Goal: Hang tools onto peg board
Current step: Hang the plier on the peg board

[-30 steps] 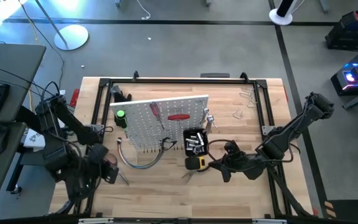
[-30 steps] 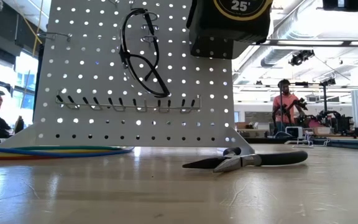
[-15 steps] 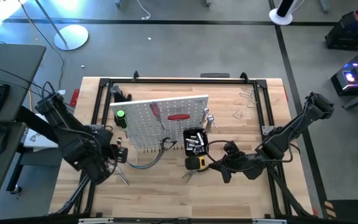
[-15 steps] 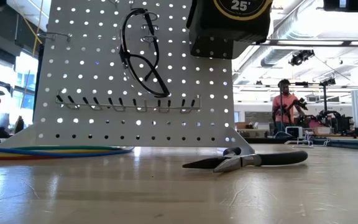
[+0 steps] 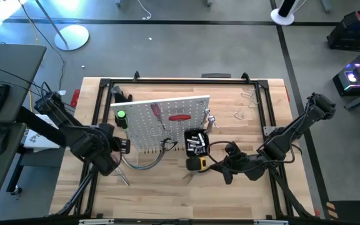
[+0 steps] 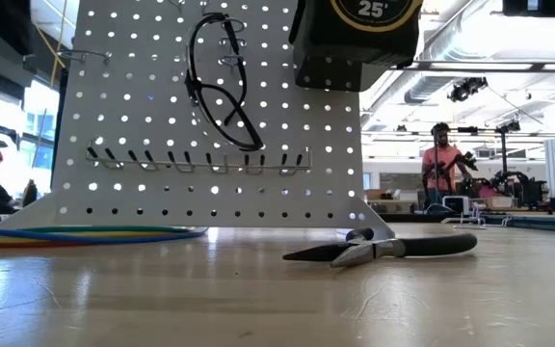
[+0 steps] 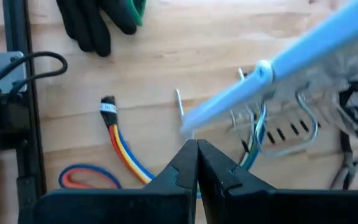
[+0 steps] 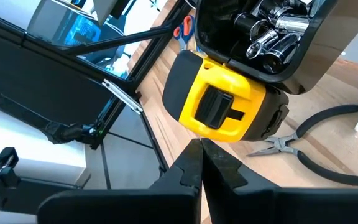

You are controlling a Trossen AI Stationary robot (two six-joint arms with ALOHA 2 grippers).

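We're looking down on the bench [image 5: 242,187], and the peg board [image 5: 161,122] stands propped on its feet near the middle, tilted back so its hooks face the arms. Already hanging there: a red-handled screwdriver [image 5: 121,116], a red-handled tool [image 5: 180,117], and the black bin [image 5: 195,141] full of silver sockets. The yellow tape measure [image 8: 225,106] sits just under that bin, right by the right tool [image 5: 214,164], whose fingers are pinched together on nothing. We reckon it's poised there to nudge or collect. The black-handled pliers [image 6: 393,249] lie flat on the wood just in front of the board, not yet hung. Over on the left, the left tool [image 5: 125,145] is likewise closed and empty, hovering above the coloured cables [image 7: 126,152]. Readable writing: only "25'" on the tape measure's face in the low view.
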